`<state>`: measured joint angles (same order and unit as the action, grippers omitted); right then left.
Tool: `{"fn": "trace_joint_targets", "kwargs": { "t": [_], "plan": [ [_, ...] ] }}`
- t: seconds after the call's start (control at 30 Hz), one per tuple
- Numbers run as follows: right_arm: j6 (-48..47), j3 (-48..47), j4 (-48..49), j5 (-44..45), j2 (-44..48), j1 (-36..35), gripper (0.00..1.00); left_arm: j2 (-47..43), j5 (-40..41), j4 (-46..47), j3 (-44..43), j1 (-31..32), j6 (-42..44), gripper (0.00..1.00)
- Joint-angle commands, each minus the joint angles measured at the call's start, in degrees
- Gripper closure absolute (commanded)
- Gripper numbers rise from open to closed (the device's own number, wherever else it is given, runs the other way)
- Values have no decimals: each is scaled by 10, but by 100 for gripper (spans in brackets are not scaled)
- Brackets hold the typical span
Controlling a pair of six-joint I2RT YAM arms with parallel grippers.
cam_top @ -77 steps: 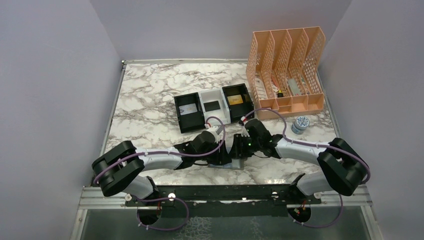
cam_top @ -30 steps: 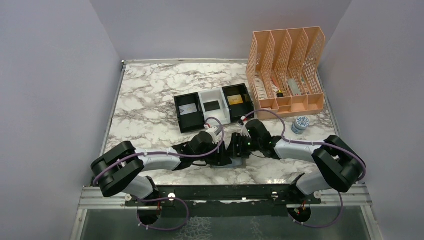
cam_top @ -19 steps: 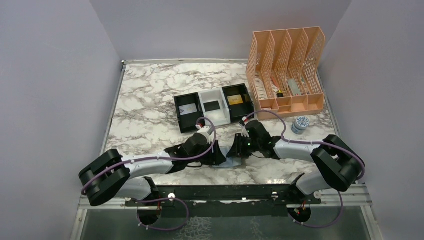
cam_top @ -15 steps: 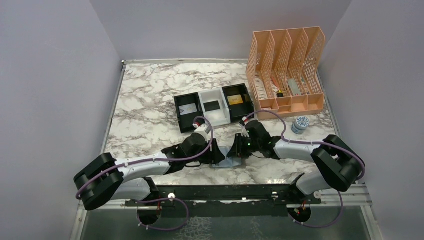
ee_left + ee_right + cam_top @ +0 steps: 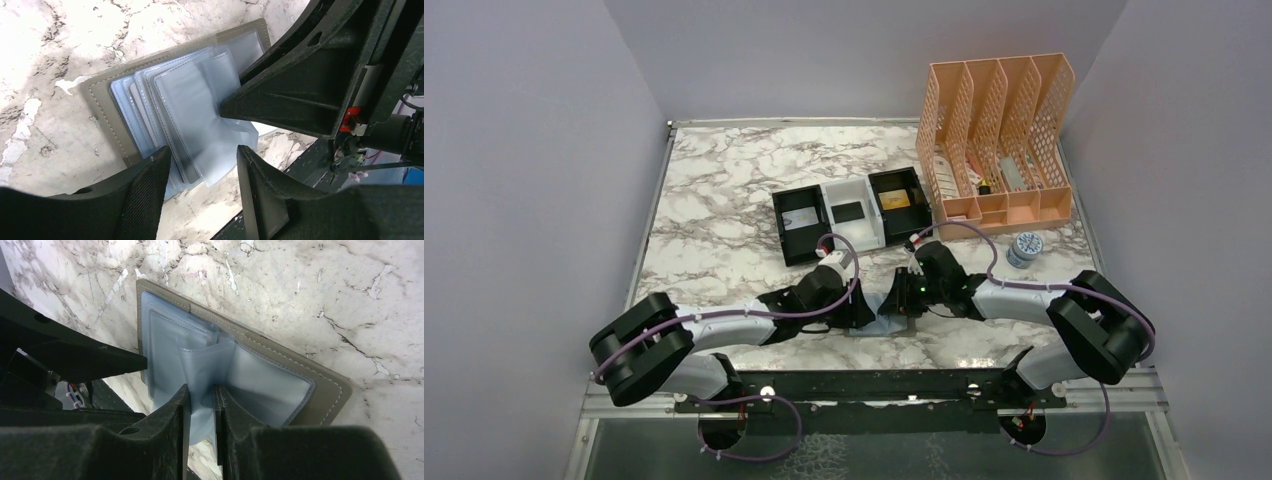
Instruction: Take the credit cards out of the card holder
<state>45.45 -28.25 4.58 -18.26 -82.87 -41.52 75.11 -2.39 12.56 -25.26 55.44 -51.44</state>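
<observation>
Grey-taupe outside and blue-grey within, the card holder lay opened flat on the marble table, directly beneath both pincers where they met.

On my left wrist feed the left pincer was released. Its two fingers were spread apart and straddled the near edge of the fanned clear sleeves. I could not tell whether either finger touched them.

The right pincer was clenched on one of those sleeves. On its own wrist feed the fingertips stood almost together, with a bunched fold of translucent plastic pinched between them. On the left wrist feed that same pincer filled the right side of the picture, its tip against the middle of the sleeves. I could not make out whether any sleeve had a card in it.

Overhead, a gold-yellow credit card sat beyond the right pincer, in the black right-hand compartment of a three-part tray, well apart from the card holder. A peach mesh rack stood farther beyond and to the right of that pincer. A small round tin sat on the table to the pincer's right, just in front of the rack.
</observation>
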Motion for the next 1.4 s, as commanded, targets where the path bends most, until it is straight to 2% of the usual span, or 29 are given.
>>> {"fn": "trace_joint_targets", "kwargs": {
  "t": [0.0, 0.23, 0.47, 0.67, 0.8, 1.0, 1.1, 1.2, 1.37],
  "plan": [
    [-1, 24, -32, 23, -8, -4, 78, 21, -21, 30, 12, -2, -12, 47],
    [4, 24, -21, 8, -17, -4, 75, 32, -60, 51, -3, -1, -5, 51],
    [4, 22, -22, 7, -14, -4, 74, 8, -63, 49, -11, -1, -10, 58],
    [10, 27, -6, -14, -3, -4, 73, -6, -64, 49, -15, -1, -22, 69],
    [17, 28, -3, -20, 11, -4, 67, -26, -58, 49, -15, -1, -20, 69],
    [24, 16, -15, -27, 41, -3, 59, -5, -78, 58, -28, -1, -13, 68],
    [25, 8, -41, -3, 64, -3, 56, 4, -82, 64, -30, -1, -12, 68],
    [25, -2, -83, 40, 94, -3, 52, 9, -87, 67, -35, -1, -8, 60],
    [29, -11, -146, 114, 155, -3, 49, 25, -95, 79, -39, -1, -6, 53]
  ]
}}
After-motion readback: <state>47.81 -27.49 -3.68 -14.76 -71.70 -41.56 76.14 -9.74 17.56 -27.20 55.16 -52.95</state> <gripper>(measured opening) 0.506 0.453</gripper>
